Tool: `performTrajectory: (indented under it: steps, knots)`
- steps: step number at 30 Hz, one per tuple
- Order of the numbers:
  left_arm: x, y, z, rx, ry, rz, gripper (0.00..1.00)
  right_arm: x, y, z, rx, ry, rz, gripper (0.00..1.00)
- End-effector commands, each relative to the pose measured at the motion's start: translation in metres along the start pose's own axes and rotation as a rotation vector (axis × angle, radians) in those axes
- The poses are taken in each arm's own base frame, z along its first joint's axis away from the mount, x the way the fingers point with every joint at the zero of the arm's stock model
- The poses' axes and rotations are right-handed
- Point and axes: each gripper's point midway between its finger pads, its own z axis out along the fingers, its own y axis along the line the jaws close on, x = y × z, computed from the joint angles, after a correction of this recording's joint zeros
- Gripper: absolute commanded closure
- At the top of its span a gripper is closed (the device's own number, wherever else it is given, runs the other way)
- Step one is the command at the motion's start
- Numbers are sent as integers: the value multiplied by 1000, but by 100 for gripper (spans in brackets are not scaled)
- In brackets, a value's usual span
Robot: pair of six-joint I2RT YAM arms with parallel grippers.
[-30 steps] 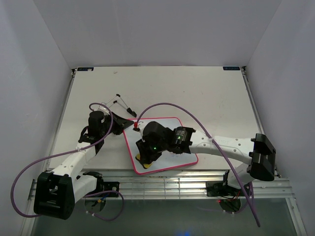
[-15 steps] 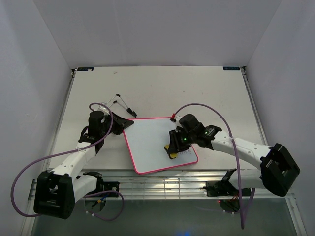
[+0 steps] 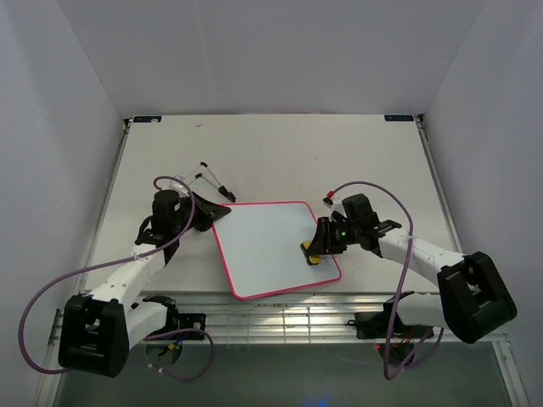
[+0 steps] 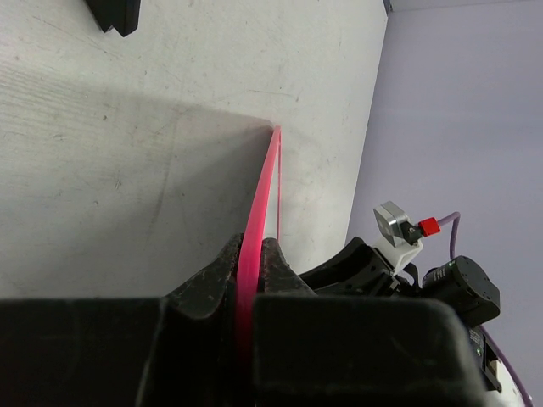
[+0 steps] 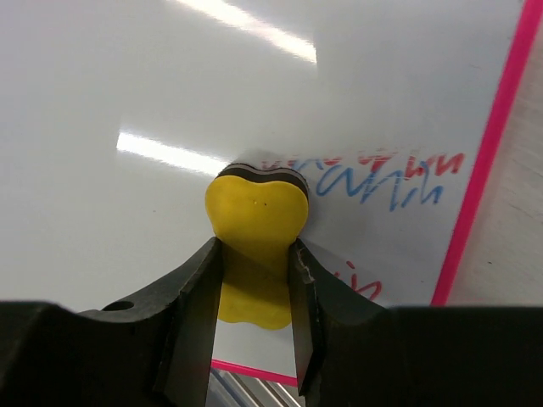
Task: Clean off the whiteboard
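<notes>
The whiteboard (image 3: 267, 248) is tilted, its far left corner held up off the table (image 3: 280, 157), close to the near edge and roughly midway between the two arms, turned a little so that its corners are pointing off-square. Its glossy white face is mostly blank inside the pink-red rim.

At the board's near right corner, the right gripper (image 5: 254, 271) is pinching a yellow sponge (image 5: 254, 210) between its two black fingers (image 5: 197, 298). The sponge's dark lower layer appears to be pressing against the white face. Just right of the sponge, red and blue handwriting (image 5: 386, 180) is showing on the board, running toward the right rim, and a smaller red scrawl is sitting nearer, beside the right finger.

Farther back and to the left, the left gripper (image 4: 249, 270) is reaching in from the left and clamping the board's far left corner, its jaws pressed together on the thin pink-red rim, which the left wrist view is showing edge-on.

Beyond that gripper, a thin dark wire-like object (image 3: 209, 175) is resting on the table, apart from the board; what it is cannot be told.
</notes>
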Motion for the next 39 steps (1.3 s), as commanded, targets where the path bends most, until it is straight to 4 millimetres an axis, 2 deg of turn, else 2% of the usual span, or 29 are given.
performTrajectory:
  steps: [1,8,13,17,23,27,30,33,35,39]
  knots:
    - [-24,57,0,-267,-136,107,100,63,-60,-9,250,205,92,76]
    - [-35,55,-5,-306,-172,122,100,58,-78,-15,326,192,131,75]
    - [-39,57,-9,-338,-189,120,100,53,-82,-16,330,180,141,76]
    - [-41,58,-10,-361,-184,125,100,50,-78,-16,304,170,124,76]
    - [-37,61,-9,-352,-183,110,100,49,-29,-8,74,142,52,77]
    - [-32,68,-7,-359,-169,87,100,53,17,0,-51,146,-8,77]
    - [-30,72,-6,-366,-169,80,100,54,44,5,-112,143,-55,77]
    - [-30,75,-6,-371,-169,79,100,51,56,10,-115,138,-67,77]
    - [-30,75,-6,-375,-170,80,100,54,48,12,-72,148,-53,77]
    - [-29,73,-4,-360,-159,94,100,55,4,9,66,130,36,77]
